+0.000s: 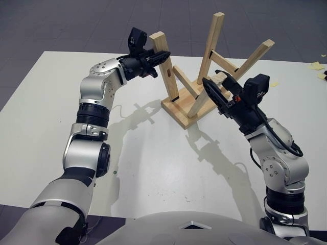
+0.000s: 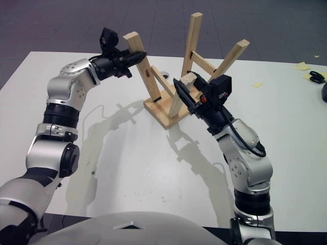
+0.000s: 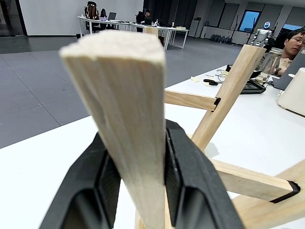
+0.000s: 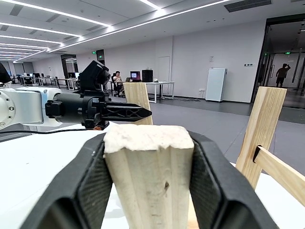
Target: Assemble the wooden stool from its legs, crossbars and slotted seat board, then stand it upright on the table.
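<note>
Left eye view, as we look down: pale wooden stool (image 1: 190, 97) sits upside down at far centre of the white table (image 1: 148, 168), w/ flat seat board (image 1: 180, 113) on the tabletop, legs up and crossbars (image 1: 225, 63) betw. them. We see the black left gripper (image 1: 162, 56) w/ jaws clamped near the top of the far-left leg (image 1: 159, 41). The black right gripper (image 1: 214, 84) has its jaws clamped on the end of the near-right leg (image 1: 198, 104).
</note>
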`<state>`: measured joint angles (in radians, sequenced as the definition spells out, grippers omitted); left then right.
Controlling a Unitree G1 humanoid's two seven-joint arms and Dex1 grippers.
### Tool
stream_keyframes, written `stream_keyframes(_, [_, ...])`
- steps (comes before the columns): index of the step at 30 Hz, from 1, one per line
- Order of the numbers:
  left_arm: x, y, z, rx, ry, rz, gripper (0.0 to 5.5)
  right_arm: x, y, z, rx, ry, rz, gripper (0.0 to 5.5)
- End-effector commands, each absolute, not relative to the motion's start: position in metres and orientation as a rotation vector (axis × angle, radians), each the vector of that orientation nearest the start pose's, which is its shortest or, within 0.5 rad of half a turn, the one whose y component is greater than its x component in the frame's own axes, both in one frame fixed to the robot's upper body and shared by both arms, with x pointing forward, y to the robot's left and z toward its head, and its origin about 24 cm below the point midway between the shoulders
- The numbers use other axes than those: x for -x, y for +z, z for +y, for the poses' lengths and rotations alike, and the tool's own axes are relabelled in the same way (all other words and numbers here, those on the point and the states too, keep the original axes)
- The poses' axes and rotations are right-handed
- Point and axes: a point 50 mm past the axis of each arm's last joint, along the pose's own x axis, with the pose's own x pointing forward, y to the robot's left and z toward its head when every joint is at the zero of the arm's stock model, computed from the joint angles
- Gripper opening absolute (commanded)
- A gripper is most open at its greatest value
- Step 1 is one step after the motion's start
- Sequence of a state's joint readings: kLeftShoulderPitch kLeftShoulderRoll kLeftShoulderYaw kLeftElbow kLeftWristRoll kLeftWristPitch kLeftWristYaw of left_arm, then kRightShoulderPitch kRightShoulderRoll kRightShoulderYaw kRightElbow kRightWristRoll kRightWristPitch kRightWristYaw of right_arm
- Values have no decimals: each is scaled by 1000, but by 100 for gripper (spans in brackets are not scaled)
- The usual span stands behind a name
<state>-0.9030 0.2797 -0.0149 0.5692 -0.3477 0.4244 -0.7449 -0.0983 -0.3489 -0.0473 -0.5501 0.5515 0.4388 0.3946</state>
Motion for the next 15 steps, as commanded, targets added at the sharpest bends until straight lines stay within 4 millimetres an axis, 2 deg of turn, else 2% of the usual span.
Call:
stream_keyframes(1, [-379,150,118,26,-843,195,105,-231,153,-143,-117,749,-161,213])
stream_keyframes(9, [-377,153,114,8,-866,192,105,-228,146,-142,-27,840,-73,212])
stream_keyframes(15, [-376,151,111,9,-874,194,105,-226,146,-144,-50,925,-20,210])
